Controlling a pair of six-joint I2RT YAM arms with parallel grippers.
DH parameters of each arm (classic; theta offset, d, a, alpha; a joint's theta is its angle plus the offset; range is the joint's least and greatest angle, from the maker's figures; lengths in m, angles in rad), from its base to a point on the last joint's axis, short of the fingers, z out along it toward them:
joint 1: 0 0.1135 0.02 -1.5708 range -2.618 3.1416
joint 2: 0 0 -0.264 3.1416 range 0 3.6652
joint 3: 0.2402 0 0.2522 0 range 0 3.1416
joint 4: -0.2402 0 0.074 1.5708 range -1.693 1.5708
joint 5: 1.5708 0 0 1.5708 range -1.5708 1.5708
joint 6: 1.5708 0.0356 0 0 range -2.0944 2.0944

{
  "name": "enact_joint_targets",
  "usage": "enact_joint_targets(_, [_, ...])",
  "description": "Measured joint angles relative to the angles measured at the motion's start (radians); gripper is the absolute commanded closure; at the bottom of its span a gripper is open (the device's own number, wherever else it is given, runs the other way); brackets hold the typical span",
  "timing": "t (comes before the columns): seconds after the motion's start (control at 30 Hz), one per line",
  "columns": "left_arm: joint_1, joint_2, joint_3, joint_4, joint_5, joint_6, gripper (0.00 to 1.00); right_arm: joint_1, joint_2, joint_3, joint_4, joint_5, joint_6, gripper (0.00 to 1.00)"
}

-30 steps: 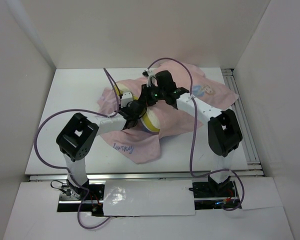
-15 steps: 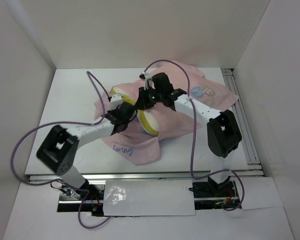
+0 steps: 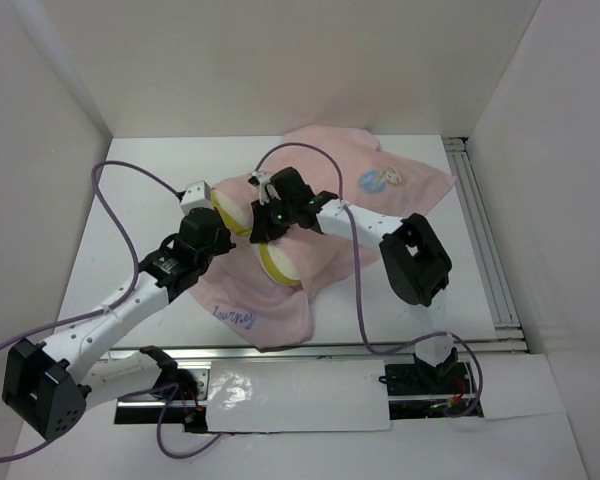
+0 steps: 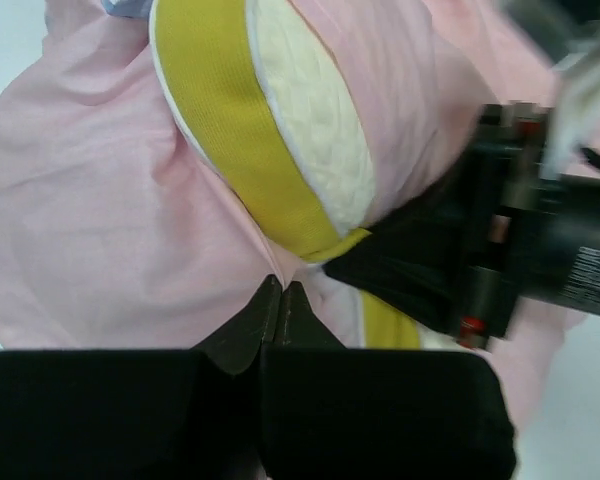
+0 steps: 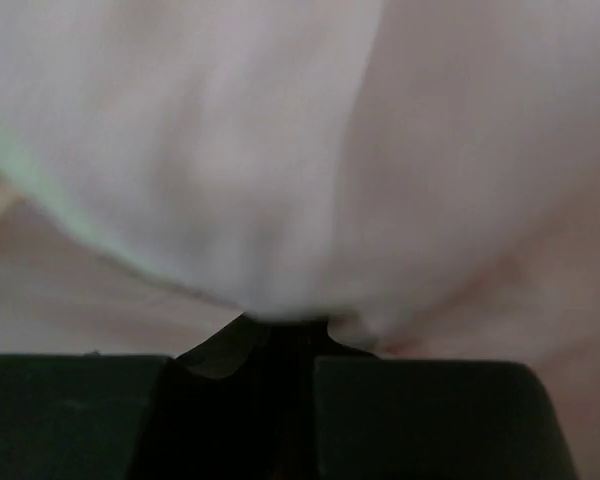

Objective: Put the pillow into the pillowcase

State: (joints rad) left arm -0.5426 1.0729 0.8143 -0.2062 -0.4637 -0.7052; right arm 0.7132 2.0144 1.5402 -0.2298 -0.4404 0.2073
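Note:
The pink pillowcase (image 3: 420,185) lies crumpled across the middle of the table, a cartoon print showing at its far right. The cream pillow (image 3: 277,266) with a yellow band sticks out of its folds between the two arms. In the left wrist view the pillow (image 4: 300,110) stands on edge, wrapped in the pillowcase (image 4: 100,230). My left gripper (image 4: 282,288) (image 3: 225,240) is shut, pinching a pink fold just below the pillow. My right gripper (image 3: 265,212) (image 5: 280,335) is shut on pale pillow fabric that fills its view; its black body (image 4: 500,250) shows beside the pillow.
White walls enclose the table on three sides. A metal rail (image 3: 480,230) runs along the right edge. Purple cables (image 3: 120,170) loop over the left part of the table and above the right arm. A clear plastic sheet (image 3: 300,395) lies by the arm bases.
My left gripper closed on the pillowcase and rose, and the left elbow swung out toward the front left. The pillow, pillowcase and right gripper all shifted left and nearer.

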Motion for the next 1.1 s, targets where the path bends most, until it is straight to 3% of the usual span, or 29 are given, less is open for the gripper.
enact_joint_targets(0.27, [0.012,-0.117,-0.001,-0.081,0.069,0.026,1.0,0.039,0.19,0.192,-0.109,0.192,0.082,1.0])
enact_joint_targets(0.5, [0.019,-0.234,-0.021,-0.137,0.1,0.024,1.0,0.04,0.318,0.402,-0.235,0.244,0.17,1.0])
enact_joint_targets(0.73, [0.018,-0.406,-0.051,-0.238,0.085,0.02,1.0,0.045,0.339,0.409,-0.254,0.253,0.194,0.99])
enact_joint_targets(0.8, [0.016,-0.408,-0.051,-0.26,0.06,0.016,1.0,0.047,0.297,0.323,-0.192,0.25,0.179,0.79])
enact_joint_targets(0.87, [0.01,-0.391,-0.048,-0.273,0.041,0.009,1.0,0.047,0.235,0.214,-0.109,0.228,0.142,0.5])
enact_joint_targets(1.0, [0.005,-0.311,-0.038,-0.264,0.026,-0.02,1.0,0.047,0.099,0.043,-0.012,0.101,0.016,0.35])
enact_joint_targets(1.1, [0.005,-0.27,-0.038,-0.256,0.011,-0.037,1.0,0.04,0.016,0.002,-0.006,-0.005,-0.078,0.3])
